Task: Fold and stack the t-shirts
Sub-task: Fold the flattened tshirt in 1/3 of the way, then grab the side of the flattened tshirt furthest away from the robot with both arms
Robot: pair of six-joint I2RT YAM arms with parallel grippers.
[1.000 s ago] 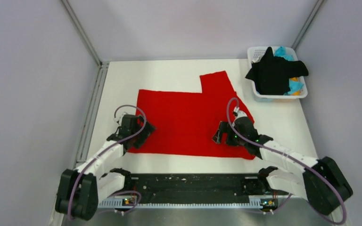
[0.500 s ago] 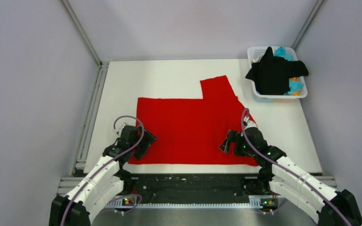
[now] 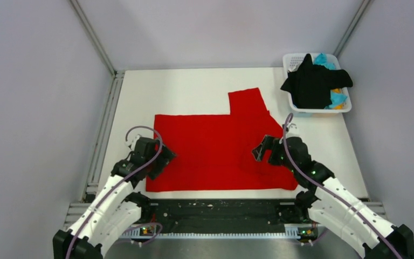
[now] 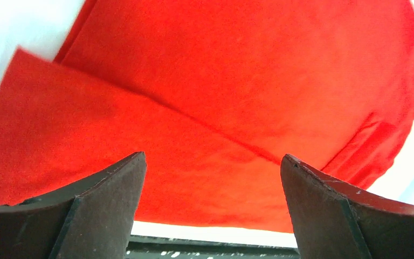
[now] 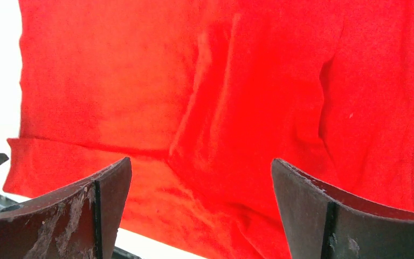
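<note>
The bright red t-shirt (image 3: 215, 145) lies flat on the white table, one sleeve sticking out toward the back. It fills the left wrist view (image 4: 221, 97) and the right wrist view (image 5: 237, 97). My left gripper (image 3: 159, 162) is open and empty above the shirt's left edge (image 4: 213, 172). My right gripper (image 3: 264, 152) is open and empty over the shirt's right part, where the cloth is wrinkled (image 5: 200, 172). The black t-shirt (image 3: 314, 83) hangs over the basket at the back right, with cyan cloth (image 3: 323, 59) and a bit of orange cloth (image 3: 336, 91) beside it.
The white plastic basket (image 3: 291, 60) stands at the table's back right corner. A black rail (image 3: 221, 208) runs along the near edge between the arm bases. Grey walls close in the left, back and right sides.
The red shirt has slid toward the near edge. My right gripper has lifted and moved back and right. My left gripper has drawn slightly toward the near edge and up.
</note>
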